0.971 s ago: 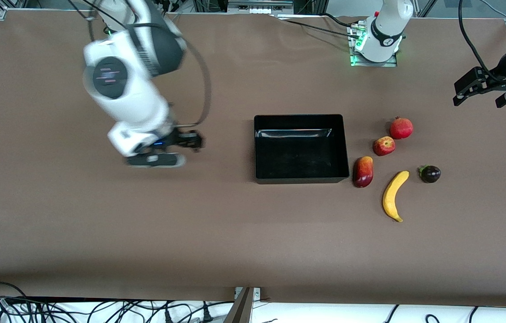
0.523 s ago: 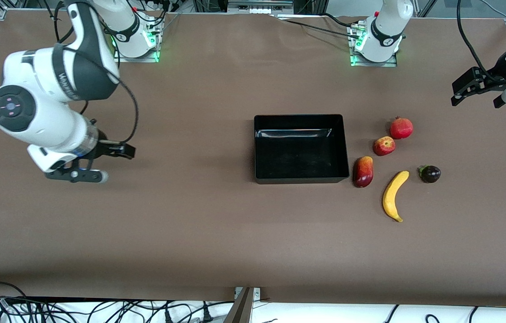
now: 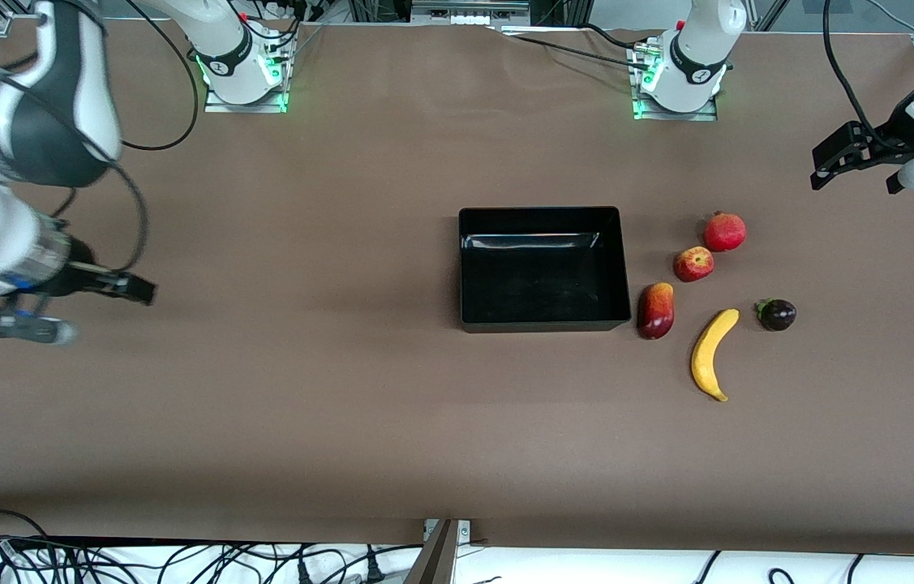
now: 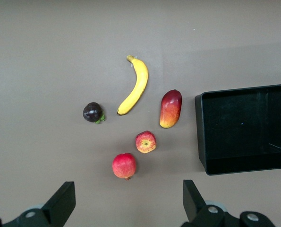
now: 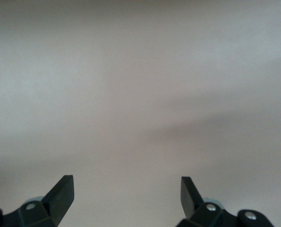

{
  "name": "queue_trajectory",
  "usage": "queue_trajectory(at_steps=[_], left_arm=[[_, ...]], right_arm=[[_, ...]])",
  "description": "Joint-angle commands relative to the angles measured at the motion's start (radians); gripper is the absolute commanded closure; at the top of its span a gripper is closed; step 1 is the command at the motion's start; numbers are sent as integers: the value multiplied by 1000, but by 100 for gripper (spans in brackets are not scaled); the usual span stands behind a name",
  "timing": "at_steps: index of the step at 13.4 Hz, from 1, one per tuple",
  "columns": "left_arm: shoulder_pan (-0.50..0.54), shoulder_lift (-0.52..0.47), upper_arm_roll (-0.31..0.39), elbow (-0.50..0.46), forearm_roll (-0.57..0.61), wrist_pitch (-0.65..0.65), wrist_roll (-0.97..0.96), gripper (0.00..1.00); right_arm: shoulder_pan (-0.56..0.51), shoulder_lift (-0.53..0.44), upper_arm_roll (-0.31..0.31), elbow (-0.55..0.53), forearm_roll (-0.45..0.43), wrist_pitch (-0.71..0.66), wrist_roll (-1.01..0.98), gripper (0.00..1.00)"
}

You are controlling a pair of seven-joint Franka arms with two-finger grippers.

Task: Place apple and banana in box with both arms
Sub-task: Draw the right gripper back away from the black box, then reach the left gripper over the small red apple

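Observation:
The apple [image 3: 693, 264] lies on the table beside the black box [image 3: 542, 212], toward the left arm's end. The banana [image 3: 712, 353] lies nearer the front camera than the apple. The box holds nothing. My left gripper [image 3: 860, 177] is open and empty, high over bare table at the left arm's end. Its wrist view shows the apple [image 4: 145, 142], the banana [image 4: 135, 87] and the box [image 4: 199, 132] below the open left gripper [image 4: 127, 194]. My right gripper [image 3: 112, 285] is open and empty over bare table at the right arm's end [image 5: 126, 187].
A red pomegranate [image 3: 725, 231] lies just farther than the apple. A red-yellow mango-like fruit [image 3: 656, 310] lies just beside the box's outer wall. A dark purple fruit [image 3: 777, 314] lies beside the banana. The arm bases [image 3: 242, 73] stand along the table's back edge.
My right arm has swung away from the box toward its own end of the table, gripper empty. My left gripper has barely shifted. The fruits and box have not moved.

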Motion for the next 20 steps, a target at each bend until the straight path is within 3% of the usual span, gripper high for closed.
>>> queue_trajectory(at_steps=[1, 3, 5, 8, 10, 11, 13, 14, 17, 20], left_arm=[[-5, 25, -6, 25, 8, -24, -10, 0], [-5, 29, -8, 5, 6, -16, -12, 0], [-5, 20, -11, -38, 8, 22, -18, 0], [-4, -1, -20, -120, 9, 96, -24, 0], [-4, 6, -20, -134, 9, 127, -30, 0], [-4, 17, -20, -134, 9, 137, -30, 0], [-2, 46, -20, -145, 11, 185, -30, 0], [-2, 60, -20, -173, 11, 230, -30, 0], [-2, 103, -20, -281, 11, 384, -29, 0], [-2, 115, -20, -459, 12, 586, -10, 0]], right_arm=[[-3, -2, -36, 54, 4, -24, -32, 0], [-3, -25, -40, 54, 6, -123, -40, 0], [-68, -39, 5, 52, 8, -199, -163, 0], [-196, -101, 136, 36, -8, -254, -294, 0], [-208, -149, 194, -10, -113, -242, -287, 0], [-240, -157, 214, -29, -118, -239, -285, 0], [-388, -241, 356, -104, -132, -231, -282, 0], [-439, -264, 392, -124, -132, -218, -279, 0], [-501, -299, 423, -141, -133, -222, -278, 0], [-545, -315, 467, -158, -146, -222, -270, 0]])
